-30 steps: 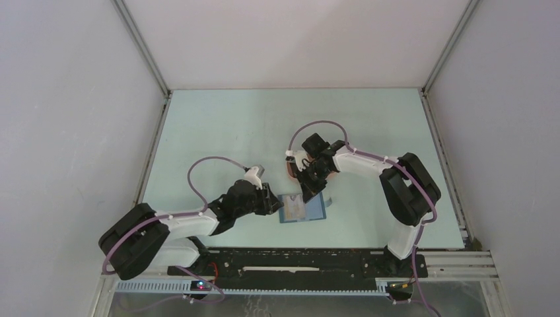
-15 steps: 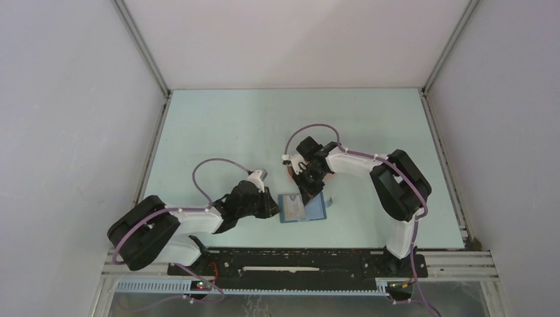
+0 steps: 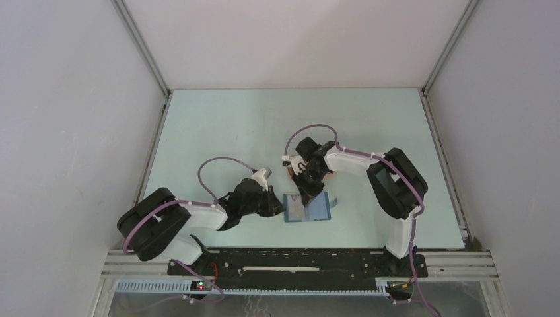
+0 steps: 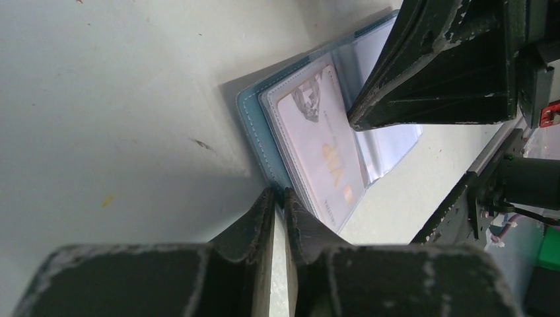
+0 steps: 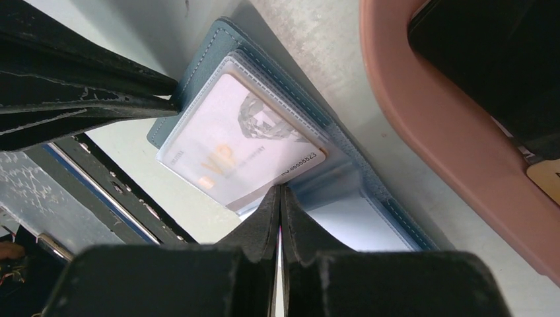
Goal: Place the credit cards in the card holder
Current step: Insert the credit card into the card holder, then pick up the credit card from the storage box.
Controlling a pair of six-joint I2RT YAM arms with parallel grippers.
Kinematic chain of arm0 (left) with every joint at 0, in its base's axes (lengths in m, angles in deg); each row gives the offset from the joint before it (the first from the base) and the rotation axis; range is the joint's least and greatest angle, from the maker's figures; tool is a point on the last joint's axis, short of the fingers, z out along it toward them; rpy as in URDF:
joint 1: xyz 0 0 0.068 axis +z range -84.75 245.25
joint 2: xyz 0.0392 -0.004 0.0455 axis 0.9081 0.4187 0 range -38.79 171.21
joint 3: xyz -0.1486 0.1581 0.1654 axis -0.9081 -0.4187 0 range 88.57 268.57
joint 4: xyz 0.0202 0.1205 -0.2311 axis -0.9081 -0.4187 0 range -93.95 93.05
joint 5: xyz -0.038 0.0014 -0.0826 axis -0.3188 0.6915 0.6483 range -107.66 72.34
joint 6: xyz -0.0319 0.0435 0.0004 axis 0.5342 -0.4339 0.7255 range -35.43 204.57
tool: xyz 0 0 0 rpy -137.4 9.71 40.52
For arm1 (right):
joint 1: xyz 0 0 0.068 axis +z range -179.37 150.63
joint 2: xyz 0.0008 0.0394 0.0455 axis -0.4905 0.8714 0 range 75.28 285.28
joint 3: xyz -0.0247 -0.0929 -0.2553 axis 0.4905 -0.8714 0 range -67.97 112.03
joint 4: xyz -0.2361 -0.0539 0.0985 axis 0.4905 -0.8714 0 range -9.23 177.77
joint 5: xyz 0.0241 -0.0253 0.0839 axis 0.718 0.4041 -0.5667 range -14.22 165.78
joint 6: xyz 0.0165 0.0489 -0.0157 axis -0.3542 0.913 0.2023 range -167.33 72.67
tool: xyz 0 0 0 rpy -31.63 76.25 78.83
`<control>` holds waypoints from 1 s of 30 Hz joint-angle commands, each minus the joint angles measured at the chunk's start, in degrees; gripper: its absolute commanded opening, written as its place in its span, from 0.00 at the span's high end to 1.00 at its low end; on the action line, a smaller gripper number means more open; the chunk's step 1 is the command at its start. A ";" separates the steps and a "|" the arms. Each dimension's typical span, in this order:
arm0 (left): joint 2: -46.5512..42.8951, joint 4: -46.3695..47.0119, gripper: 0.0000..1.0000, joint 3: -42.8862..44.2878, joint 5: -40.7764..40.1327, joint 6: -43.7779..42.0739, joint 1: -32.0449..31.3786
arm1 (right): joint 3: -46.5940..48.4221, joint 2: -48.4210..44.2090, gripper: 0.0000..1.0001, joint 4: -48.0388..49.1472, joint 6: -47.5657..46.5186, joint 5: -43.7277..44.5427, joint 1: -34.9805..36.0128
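Over on the left, the left claw (image 4: 279,193) lies low on the pale green surface (image 3: 231,132), closed and pinching the left edge of the card holder (image 4: 254,122). The blue holder lies open near the front edge between both arms, with a pale card (image 4: 323,152) printed "VIP" inside a clear sleeve. The right claw (image 5: 280,195) is closed too, its tips pressing at the inner edge of the pale card. Just beyond sits a salmon-pink tray (image 5: 429,132) with a black card (image 5: 489,59) in it.
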 commanded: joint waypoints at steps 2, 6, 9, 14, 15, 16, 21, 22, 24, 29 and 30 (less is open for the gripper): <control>-0.66 -3.77 0.83 0.92 -0.66 -0.82 -0.72 | 1.75 -3.19 0.91 0.10 -2.48 -5.84 -0.62; -3.73 -5.54 0.79 1.05 -2.15 -1.58 -0.73 | 2.06 -6.08 0.87 -2.23 -6.22 -10.92 -2.89; -7.35 -7.02 0.76 0.69 -4.11 -2.10 -0.68 | 2.64 -9.01 0.85 -4.17 -9.37 -13.60 -5.11; -15.14 -7.50 0.69 -0.15 -6.74 -3.92 -0.69 | 2.67 -16.26 0.76 -5.34 -12.57 -15.63 -9.05; -16.70 -7.50 0.68 -0.11 -7.13 -4.37 -0.70 | 2.64 -17.85 0.74 -5.41 -12.97 -15.96 -9.86; -18.43 -7.49 0.66 0.01 -7.54 -4.96 -0.70 | 2.68 -19.48 0.73 -5.49 -13.39 -16.36 -10.86; -26.63 -8.35 0.56 1.80 -9.45 -8.78 -0.72 | 2.62 -26.89 0.68 -4.04 -13.97 -18.15 -16.17; -28.16 -8.93 0.54 2.36 -9.87 -9.71 -0.73 | 2.64 -28.33 0.67 -3.25 -13.90 -17.82 -16.92; -31.07 -10.36 0.49 3.35 -10.52 -11.51 -0.66 | 2.63 -31.30 0.66 -1.05 -13.77 -16.69 -17.92; -37.82 -14.40 0.30 5.78 -15.92 -15.95 -0.56 | 2.67 -37.07 0.38 6.14 -15.95 -14.58 -18.05; -38.77 -14.79 0.26 6.06 -16.83 -16.71 -0.49 | 2.63 -36.83 0.31 7.17 -16.68 -14.91 -17.99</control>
